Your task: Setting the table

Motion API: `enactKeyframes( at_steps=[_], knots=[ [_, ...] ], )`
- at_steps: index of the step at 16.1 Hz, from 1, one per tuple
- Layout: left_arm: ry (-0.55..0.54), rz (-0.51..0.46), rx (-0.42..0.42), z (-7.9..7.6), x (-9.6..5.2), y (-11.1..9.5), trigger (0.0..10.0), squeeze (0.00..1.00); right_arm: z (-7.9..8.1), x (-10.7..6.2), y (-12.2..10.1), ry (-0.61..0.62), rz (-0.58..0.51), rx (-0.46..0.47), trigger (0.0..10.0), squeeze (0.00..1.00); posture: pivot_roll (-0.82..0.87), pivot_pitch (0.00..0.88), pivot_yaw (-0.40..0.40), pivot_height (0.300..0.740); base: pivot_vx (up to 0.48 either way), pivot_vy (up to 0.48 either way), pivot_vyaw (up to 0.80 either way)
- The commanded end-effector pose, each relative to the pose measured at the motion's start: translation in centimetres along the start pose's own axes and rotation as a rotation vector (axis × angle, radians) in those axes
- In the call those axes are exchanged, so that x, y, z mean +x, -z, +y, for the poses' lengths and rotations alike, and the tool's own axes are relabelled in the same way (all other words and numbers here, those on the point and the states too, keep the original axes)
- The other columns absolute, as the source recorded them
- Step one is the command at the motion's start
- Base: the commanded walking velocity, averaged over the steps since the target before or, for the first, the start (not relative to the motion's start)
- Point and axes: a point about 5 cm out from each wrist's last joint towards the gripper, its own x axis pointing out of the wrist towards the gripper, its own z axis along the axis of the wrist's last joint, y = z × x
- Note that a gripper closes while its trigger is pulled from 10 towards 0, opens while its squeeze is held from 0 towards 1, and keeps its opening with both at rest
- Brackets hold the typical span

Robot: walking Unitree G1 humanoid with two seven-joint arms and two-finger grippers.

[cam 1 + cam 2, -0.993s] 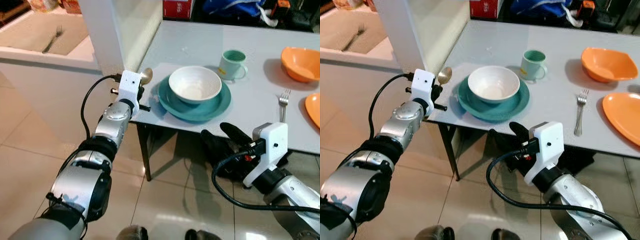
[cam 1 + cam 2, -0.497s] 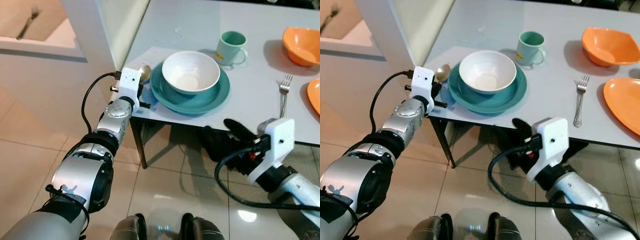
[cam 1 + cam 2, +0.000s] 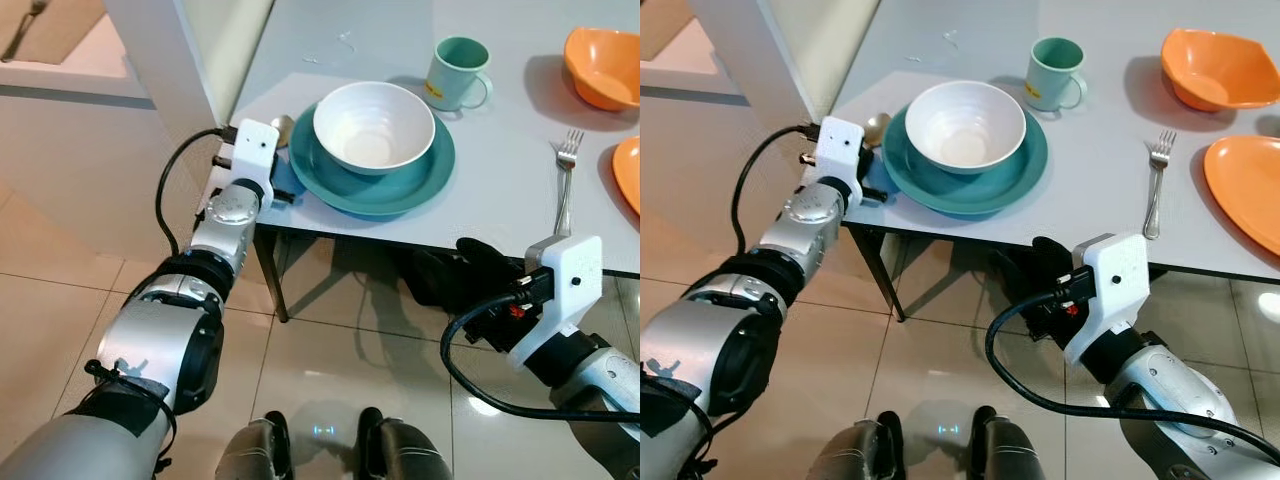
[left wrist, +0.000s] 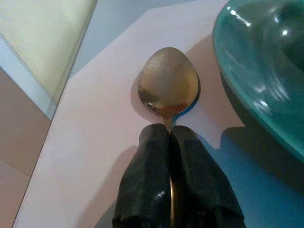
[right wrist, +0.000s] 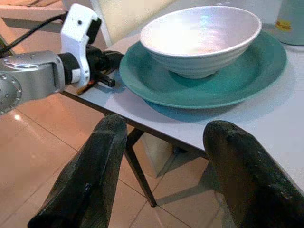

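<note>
One metal spoon (image 4: 168, 87) is pinched by the left end effector (image 4: 171, 137) at the table's (image 3: 500, 200) left corner, beside the teal plate (image 3: 372, 180), for laying down.

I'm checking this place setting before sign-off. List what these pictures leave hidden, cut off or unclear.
- Silver metal spoon: the handle is covered by the left hand in the left wrist view; whether it has touched down on the white table is unclear.
- Orange plate: cut off by the right edge of the right eye view.
- Orange bowl: cut off by the edge of the left eye view.
- Light green mug: its yellow label is too small to read.
</note>
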Motion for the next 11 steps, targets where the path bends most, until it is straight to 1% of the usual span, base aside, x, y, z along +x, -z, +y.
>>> enactKeyframes(
  at_steps=[1, 2, 3, 4, 6, 9, 11],
  knots=[
    [-0.029, 0.047, 0.002, 0.39, -0.13, 0.84, 10.0, 0.15, 0.26, -0.42, -0.44, -0.013, -0.003, -0.01, 10.0, 0.0, -0.24, 0.286, 0.018, 0.74, 0.0, 0.0, 0.0],
    [-0.031, 0.05, -0.004, 0.45, -0.13, 0.87, 10.0, 0.32, 0.23, -0.42, -0.49, -0.014, -0.003, -0.01, 10.0, 0.0, -0.24, 0.286, 0.018, 0.74, 0.0, 0.0, 0.0],
    [-0.025, 0.051, -0.017, 0.39, -0.14, 0.91, 10.0, 0.42, 0.22, -0.42, -0.51, -0.015, -0.002, -0.01, 10.0, 0.0, -0.24, 0.286, 0.018, 0.74, 0.0, 0.0, 0.0],
    [-0.022, 0.051, -0.025, 0.35, -0.14, 0.92, 10.0, 1.0, 0.21, -0.42, -0.53, -0.015, -0.002, -0.01, 10.0, 0.0, -0.24, 0.286, 0.018, 0.74, 0.0, 0.0, 0.0],
    [-0.016, 0.051, -0.038, 0.23, -0.13, 0.92, 10.0, 1.0, 0.16, -0.39, -0.55, -0.018, 0.003, -0.012, 10.0, 0.0, -0.25, 0.28, 0.014, 0.74, 0.0, 0.0, 0.0],
    [-0.022, 0.047, -0.025, 0.24, -0.09, 0.77, 10.0, 1.0, -0.01, -0.36, -0.56, -0.016, 0.006, -0.011, 10.0, 0.0, -0.24, 0.27, 0.013, 0.74, 0.0, 0.0, 0.0],
    [-0.029, 0.024, -0.015, 0.45, 0.0, 0.27, 10.0, 1.0, -0.05, -0.2, -0.6, -0.019, 0.002, -0.011, 10.0, 0.0, -0.24, 0.262, 0.012, 0.74, 0.0, 0.0, 0.0]
  ],
)
